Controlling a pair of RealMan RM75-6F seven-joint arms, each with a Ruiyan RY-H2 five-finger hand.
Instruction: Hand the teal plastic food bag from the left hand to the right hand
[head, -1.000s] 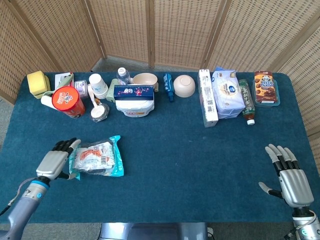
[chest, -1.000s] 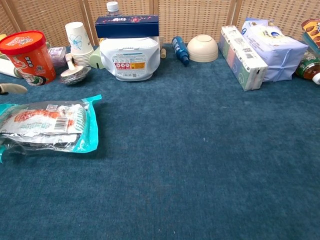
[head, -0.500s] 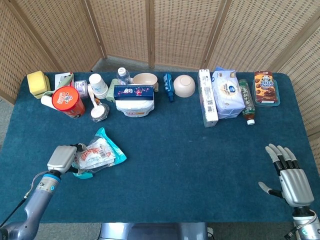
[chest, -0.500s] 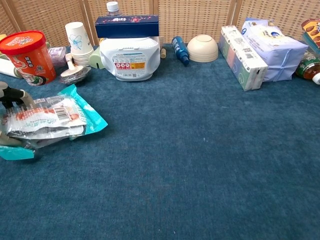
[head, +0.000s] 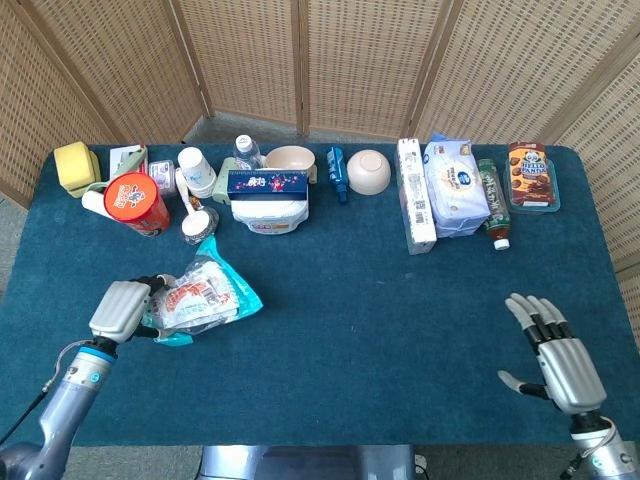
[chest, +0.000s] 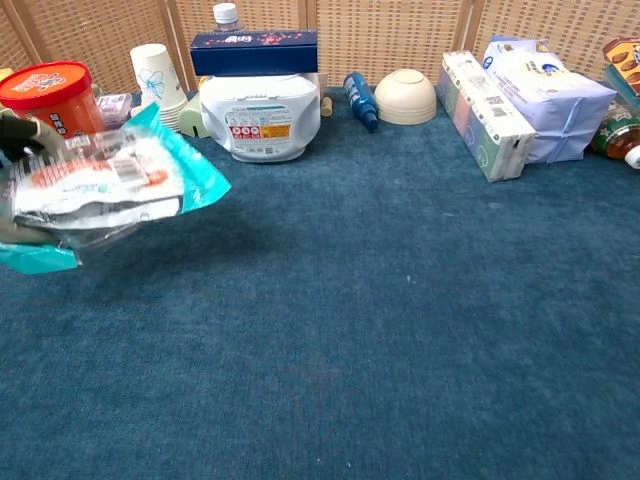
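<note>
**Bag Aloft, Handover Pending**

Near the table's (head: 330, 330) left edge, the left hand (head: 120, 308) grips the teal plastic food bag (head: 205, 297) by one end, clear of the cloth. By the right edge the right hand (head: 555, 355) waits, fingers spread, holding nothing. The slack, slippery film sags beyond the grip; it could slide free on the crossing or fold away from the receiving fingers.

The head view looks steeply down from high above the near edge of the dark blue cloth-covered table (head: 400, 330), taking in its whole top and the woven wicker screen (head: 370, 60) at the far side. The chest view sits low and close, angled down across the same table (chest: 400, 330) toward the far row. Both share the white rectangular tub (head: 268, 215) (chest: 260, 115).
</note>
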